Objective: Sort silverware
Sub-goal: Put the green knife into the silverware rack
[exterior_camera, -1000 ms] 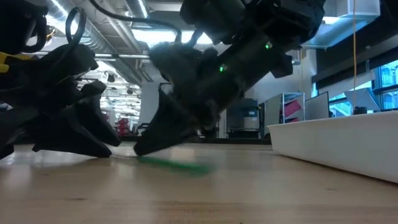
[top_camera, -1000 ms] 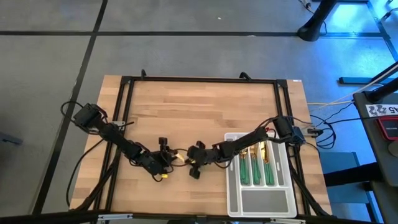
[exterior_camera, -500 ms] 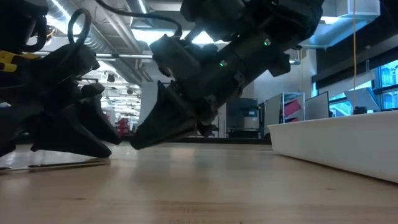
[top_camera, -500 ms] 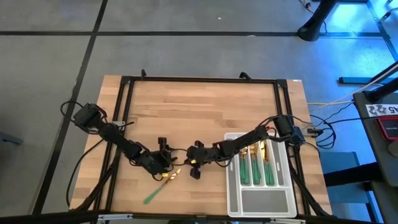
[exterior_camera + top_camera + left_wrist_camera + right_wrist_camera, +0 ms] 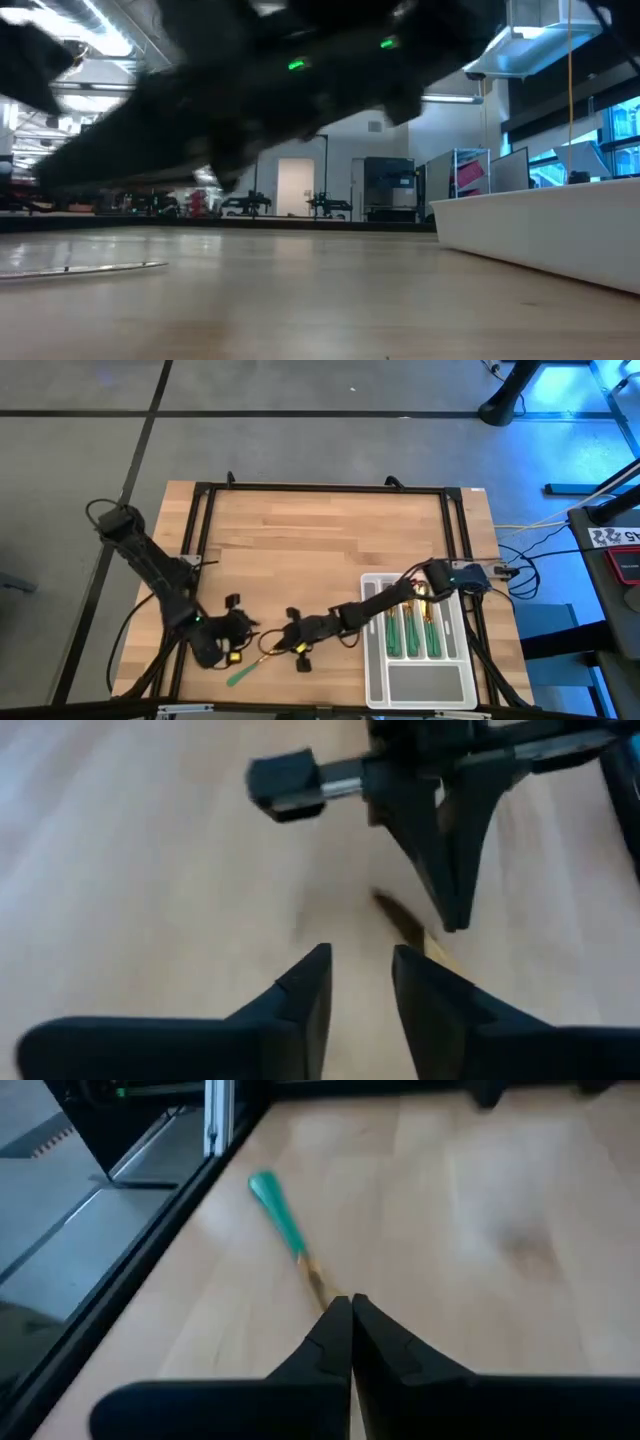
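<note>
High view: pale grey tray (image 5: 378,685) sits near the table's front right edge; several green-handled pieces of silverware (image 5: 408,633) lie lengthwise in its long compartments, gold heads pointing away from the front edge. One loose utensil (image 5: 245,672) lies on the wooden table (image 5: 320,535) well to the left of the tray, green handle toward the front edge, gold head angled back toward the tray. Left gripper (image 5: 240,643) is just beyond the utensil's handle, on the side away from the tray. Right gripper (image 5: 290,644) reaches out from over the tray and stops by the gold head.

Low view: dark arm bulk blurs across the upper part. Tray wall (image 5: 540,225) stands at right; a thin utensil (image 5: 90,268) lies flat on the tabletop far from it.

Left wrist view: own fingers (image 5: 300,995) are slightly parted, nothing between them; the other arm's gripper (image 5: 450,870) is ahead, over a dark sliver on the wood.

Right wrist view: fingers (image 5: 335,1335) are pressed together, tips at the utensil's (image 5: 285,1230) gold end; whether they pinch it, cannot tell.
</note>
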